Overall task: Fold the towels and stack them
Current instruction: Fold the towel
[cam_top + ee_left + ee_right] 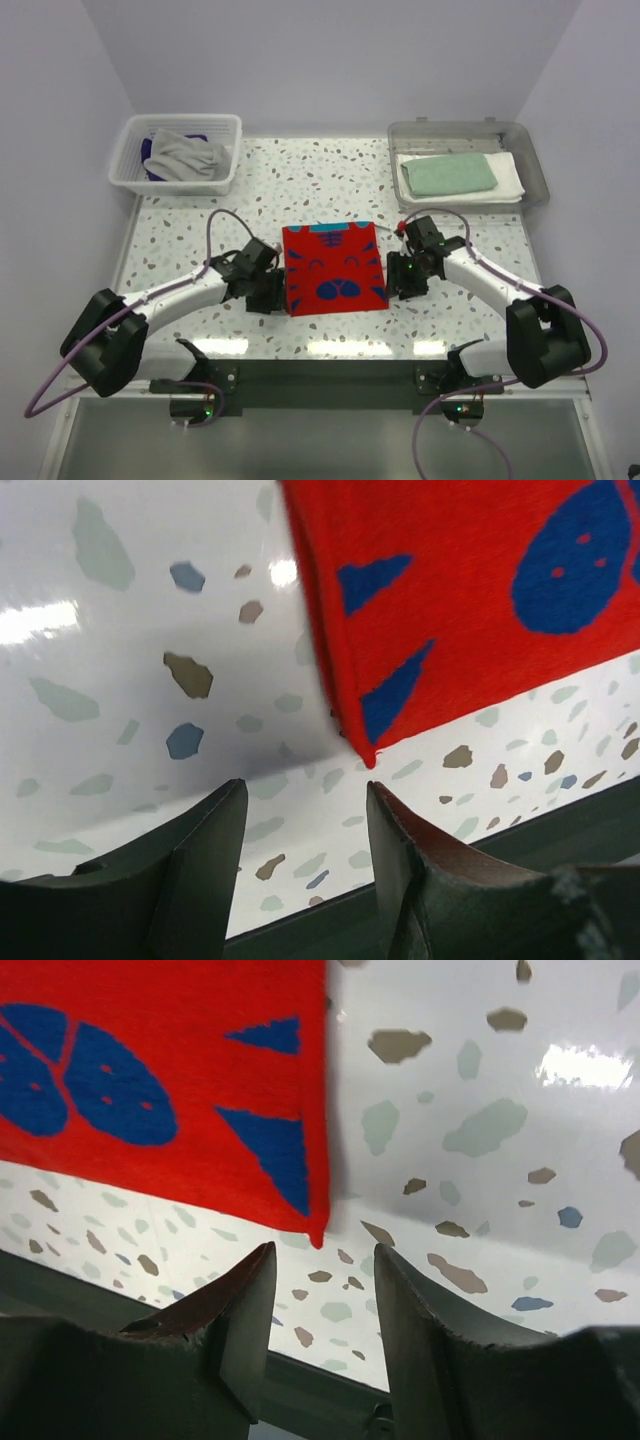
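Observation:
A red towel with blue shapes and a turquoise edge (333,267) lies folded flat in the middle of the table. My left gripper (272,296) stands open just off its near left corner (362,750), nothing between the fingers (215,830). My right gripper (405,285) is open just off the near right corner (316,1228), also holding nothing. A pale mint green towel (447,173) lies folded on a white towel (510,180) in the clear tray (535,150). A grey towel (185,155) lies crumpled over a dark purple one (148,152) in the white basket (130,160).
The basket stands at the back left and the tray at the back right. The table's near edge (330,905) runs close under both grippers. Purple cables (60,385) loop beside each arm's base.

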Robot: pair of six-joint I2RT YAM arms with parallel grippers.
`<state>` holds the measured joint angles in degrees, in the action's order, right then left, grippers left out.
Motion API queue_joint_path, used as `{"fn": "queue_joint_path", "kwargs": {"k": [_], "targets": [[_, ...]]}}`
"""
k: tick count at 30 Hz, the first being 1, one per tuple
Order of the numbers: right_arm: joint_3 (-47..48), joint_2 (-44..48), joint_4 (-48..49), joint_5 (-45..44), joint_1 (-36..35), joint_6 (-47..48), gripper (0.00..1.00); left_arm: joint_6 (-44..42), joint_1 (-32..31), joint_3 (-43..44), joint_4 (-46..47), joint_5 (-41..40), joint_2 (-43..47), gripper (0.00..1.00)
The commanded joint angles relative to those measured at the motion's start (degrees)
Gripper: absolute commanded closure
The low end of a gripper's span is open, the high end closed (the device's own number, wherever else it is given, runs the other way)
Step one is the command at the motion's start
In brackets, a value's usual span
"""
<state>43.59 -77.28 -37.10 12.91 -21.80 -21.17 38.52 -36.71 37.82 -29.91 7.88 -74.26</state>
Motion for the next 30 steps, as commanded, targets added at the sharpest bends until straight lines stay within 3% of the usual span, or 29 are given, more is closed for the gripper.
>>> {"fn": "queue_joint_path", "kwargs": {"k": [1, 5, 12, 19, 30], "targets": [[-4.03, 1.78, 6.67, -1.13, -0.17, -6.32, 0.53, 6.21, -1.7, -3.63, 5.29, 0.2, 2.27, 0.44], [-7.38, 2.65, 11.61, 0.28, -0.17, -8.98, 0.59, 9.64, -2.58, -5.92, 10.74, 0.38, 2.54, 0.49], [1.04, 4.24, 12.05, -2.81, -0.17, -4.06, 0.6, 5.53, -2.05, 8.9, 7.58, -13.23, 0.09, 0.57], [7.64, -8.76, 22.93, -0.08, -0.26, -4.49, 0.66, 0.06, 0.76, 18.15, 14.08, -15.7, -16.43, 0.66], [19.85, -28.18, 29.02, -3.5, -0.26, -3.09, 0.68, -4.68, 9.19, 28.26, 18.13, -13.07, -34.61, 0.66]]}}
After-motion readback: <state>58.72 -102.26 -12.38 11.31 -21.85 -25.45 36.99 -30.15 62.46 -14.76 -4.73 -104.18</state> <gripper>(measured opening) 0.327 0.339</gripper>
